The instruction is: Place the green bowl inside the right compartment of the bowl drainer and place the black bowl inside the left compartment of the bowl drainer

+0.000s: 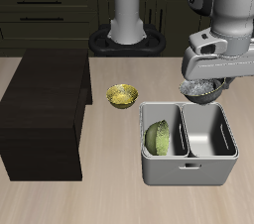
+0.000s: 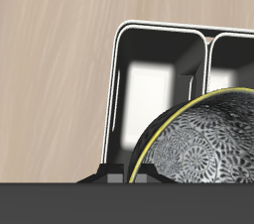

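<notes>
Holding black bowl [image 1: 202, 91] above bowl drainer [image 1: 189, 173], hand [image 1: 205, 85] clamped; green bowl [image 1: 158, 137] inside, yellow bowl [image 1: 122, 95] nearby.

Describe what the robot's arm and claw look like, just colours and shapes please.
The arm is built of bulky, rounded, light grey-white segments with a glossy shaded finish. It ends in a wide, boxy white-grey hand block. The claw itself is mostly hidden; the wrist view shows only dark grey parts. No cables are visible, just small dark markings.

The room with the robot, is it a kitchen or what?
Probably a kitchen, in a simulator. Dark cabinets with drawer handles line the back, and a bowl drainer sits on the wooden table with the green bowl in it and a yellow bowl nearby.
</notes>
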Controlling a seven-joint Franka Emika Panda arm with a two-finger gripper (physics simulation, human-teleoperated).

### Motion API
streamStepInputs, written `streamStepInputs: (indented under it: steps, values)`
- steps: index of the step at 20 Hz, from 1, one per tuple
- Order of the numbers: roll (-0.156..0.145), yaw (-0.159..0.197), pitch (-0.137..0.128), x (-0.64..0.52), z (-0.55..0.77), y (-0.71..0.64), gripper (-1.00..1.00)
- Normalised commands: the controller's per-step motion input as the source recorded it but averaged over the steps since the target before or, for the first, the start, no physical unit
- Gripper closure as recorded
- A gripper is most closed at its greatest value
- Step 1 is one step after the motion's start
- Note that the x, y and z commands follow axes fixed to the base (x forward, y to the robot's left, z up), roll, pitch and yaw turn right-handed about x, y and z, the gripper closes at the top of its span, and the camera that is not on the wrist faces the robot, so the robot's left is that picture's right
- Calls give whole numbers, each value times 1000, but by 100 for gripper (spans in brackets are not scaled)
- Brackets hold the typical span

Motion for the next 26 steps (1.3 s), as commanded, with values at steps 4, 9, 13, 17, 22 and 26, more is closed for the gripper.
streamStepInputs:
  steps: [4,9,13,17,22,26]
  values:
    - [3,-15,57,82,-354,101,100]
    - [18,4,29,27,-242,84,100]
    - [4,-6,36,36,-226,76,100]
    - [24,10,26,-2,-233,161,100]
    - [18,7,28,-30,-113,109,100]
    - [0,-5,19,-22,-87,-56,-100]
